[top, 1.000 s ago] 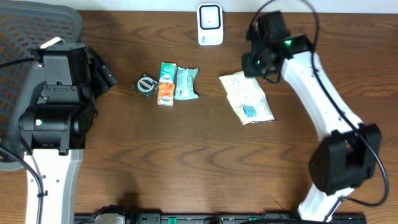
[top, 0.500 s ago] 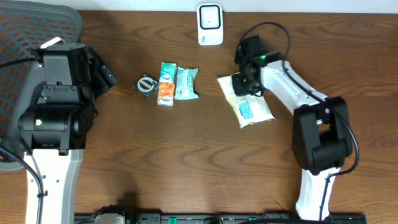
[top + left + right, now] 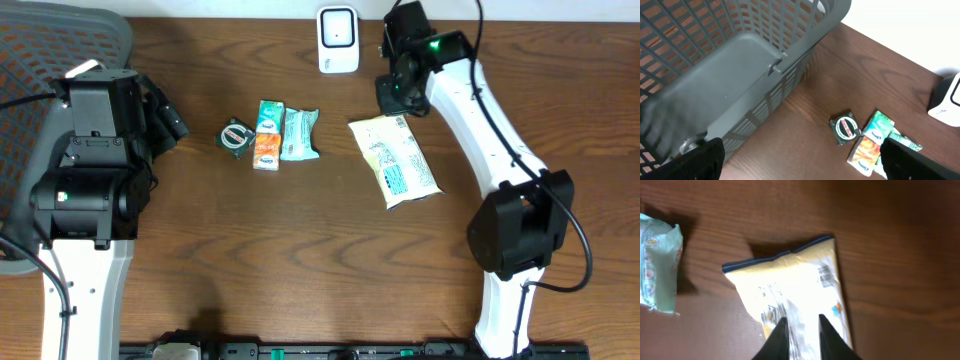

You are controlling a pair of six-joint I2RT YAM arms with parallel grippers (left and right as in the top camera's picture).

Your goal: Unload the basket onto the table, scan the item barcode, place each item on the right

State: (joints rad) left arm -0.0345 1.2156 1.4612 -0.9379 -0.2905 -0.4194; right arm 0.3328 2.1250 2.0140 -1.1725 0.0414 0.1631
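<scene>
**Overhead view:** the right gripper (image 3: 392, 97) hangs just past the far end of the pale yellow packet (image 3: 395, 158), between it and the white scanner (image 3: 338, 40) that stands at the far edge of the brown wooden table (image 3: 300, 260). The packet lies flat on the table. Only this view shows both arms, the packet and the scanner together. **Right wrist view:** the camera looks straight down on the packet. The 2 fingers (image 3: 781, 339) are drawn nearly together with a narrow gap and grip nothing. The barcode (image 3: 826, 274) faces up near the packet's blue-trimmed end, a detail that cannot be made out from overhead. **Left wrist view:** the left gripper (image 3: 800, 155) has its fingers spread wide and empty beside the grey mesh basket (image 3: 740, 60), whose grid walls and floor show clearly here. Ahead of it lie 3 small items in a row: a dark square packet with a round label (image 3: 846, 128), an orange-and-green packet (image 3: 871, 142) and a teal packet (image 3: 902, 146), well apart from the yellow packet. A plain white surface (image 3: 890, 20) shows beyond the table's far edge.
</scene>
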